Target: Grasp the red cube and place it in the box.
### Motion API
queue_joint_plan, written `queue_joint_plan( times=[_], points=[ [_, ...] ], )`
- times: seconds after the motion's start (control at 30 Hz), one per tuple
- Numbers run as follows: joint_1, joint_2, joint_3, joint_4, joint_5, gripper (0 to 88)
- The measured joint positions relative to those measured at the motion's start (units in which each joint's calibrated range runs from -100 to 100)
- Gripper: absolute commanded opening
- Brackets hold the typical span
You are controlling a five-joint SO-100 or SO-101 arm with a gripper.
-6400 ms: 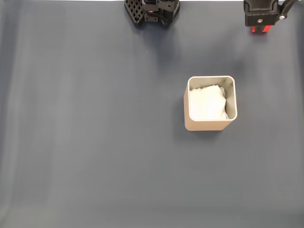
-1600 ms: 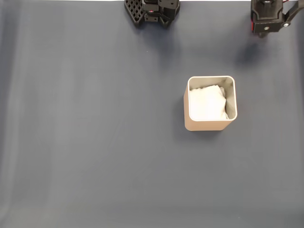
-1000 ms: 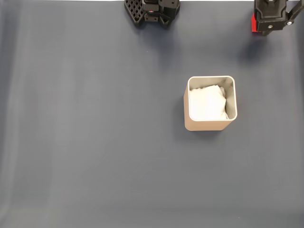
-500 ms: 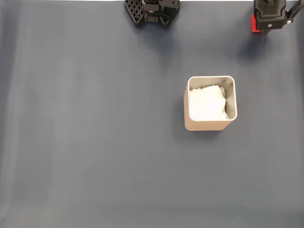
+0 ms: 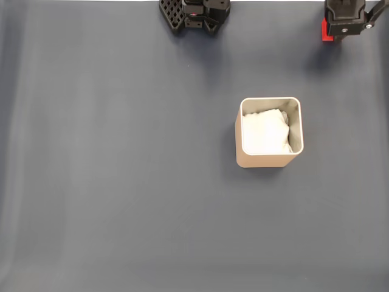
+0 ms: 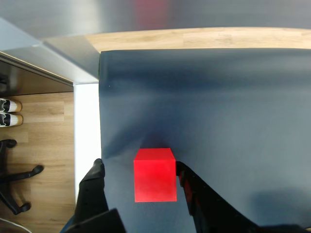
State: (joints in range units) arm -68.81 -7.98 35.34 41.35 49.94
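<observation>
Hand [image 6: 141, 171] open astride the red cube [image 6: 155, 174] near the desk [image 6: 218, 107] corner — uneven finger contact could nudge it off.

Black two-finger gripper [image 6: 138, 172] spread apart at the table's far corner

In the wrist view the gripper reached in from the bottom edge, its two black fingers [image 6: 92, 187] set wide, one low on the left and the other low on the right, neither pressed closed. In the fixed view the gripper [image 5: 344, 21] sat at the top right edge, seen from above, while the arm's black base [image 5: 194, 13] stood at top centre.
</observation>
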Motion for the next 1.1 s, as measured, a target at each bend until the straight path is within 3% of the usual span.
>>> queue_joint_plan(
  times=[0.1,0.17,0.67,1.1],
  points=[
    [-0.1,0.0,0.0,0.0,0.0,3.4],
    [-0.1,0.0,0.0,0.6,0.0,0.4],
    [-0.1,0.0,-0.7,4.5,0.0,0.3],
    [0.3,-3.0,-8.0,14.9,-1.1,0.5]
  ],
)
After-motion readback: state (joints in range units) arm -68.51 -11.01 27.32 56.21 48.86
